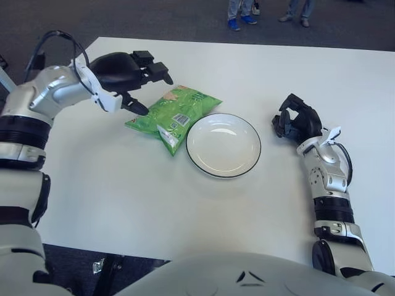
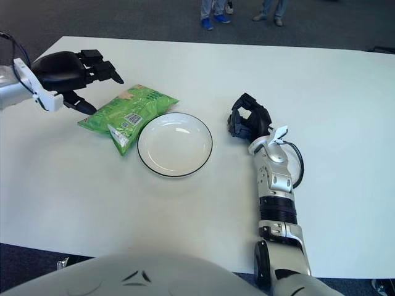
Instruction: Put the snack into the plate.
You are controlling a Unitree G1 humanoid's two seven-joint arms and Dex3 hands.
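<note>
Left hand point(image 1: 126, 74) hovers open-fingered, holding nothing, over snack point(image 1: 173, 114) | snack lies on bench point(image 1: 123, 185) touching plate point(image 1: 223, 145) rim | right hand point(image 1: 296, 120) beside plate | grasp, transfer remain

— How is the scene lit?
— Bright, even light is cast from above; soft shadows are thrown under the left hand point(image 1: 126, 74) and plate point(image 1: 223, 145).
— Any glare?
— Pale sheen is seen on the white table point(image 1: 185, 203); edges stay sharp.
</note>
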